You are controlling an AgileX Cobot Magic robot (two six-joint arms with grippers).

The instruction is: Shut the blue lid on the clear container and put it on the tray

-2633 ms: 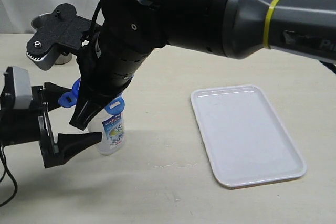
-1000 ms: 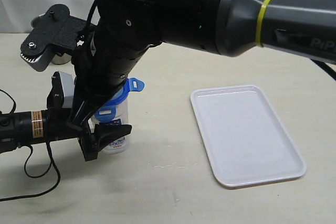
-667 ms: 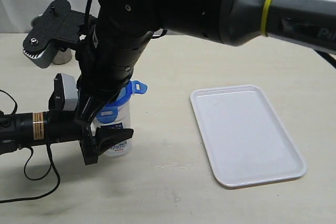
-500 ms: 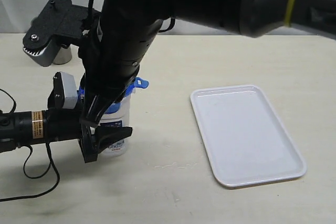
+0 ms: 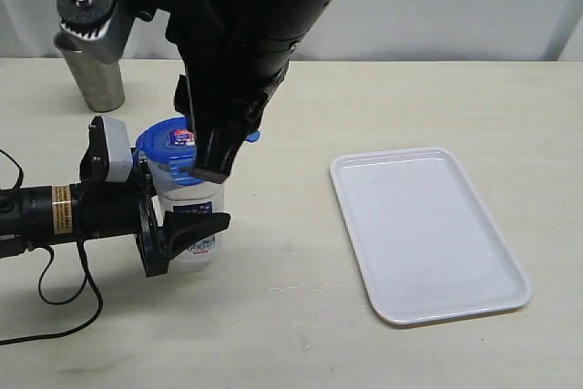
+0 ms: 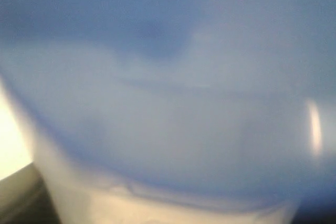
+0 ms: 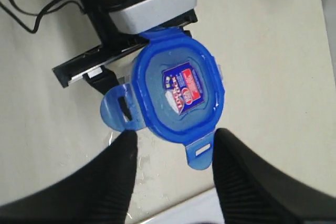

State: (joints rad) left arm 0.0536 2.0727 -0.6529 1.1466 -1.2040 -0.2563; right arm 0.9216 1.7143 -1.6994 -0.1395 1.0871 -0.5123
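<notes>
Blue lid (image 7: 181, 90) sits on the container (image 5: 196, 245), which the left claw (image 5: 196, 218) clasps by its sides while the right claw (image 7: 176, 132) hangs spread above; likely light, slick, thin-walled plastic, best squeezed gently mid-body for carrying to the tray (image 5: 428, 234), well apart.

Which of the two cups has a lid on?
The clear container, gripped by the left claw, with the blue lid on top. The steel cup behind shows no lid.

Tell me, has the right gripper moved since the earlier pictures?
Yes. The right gripper has risen and shifted to the right, toward the tray.
</notes>
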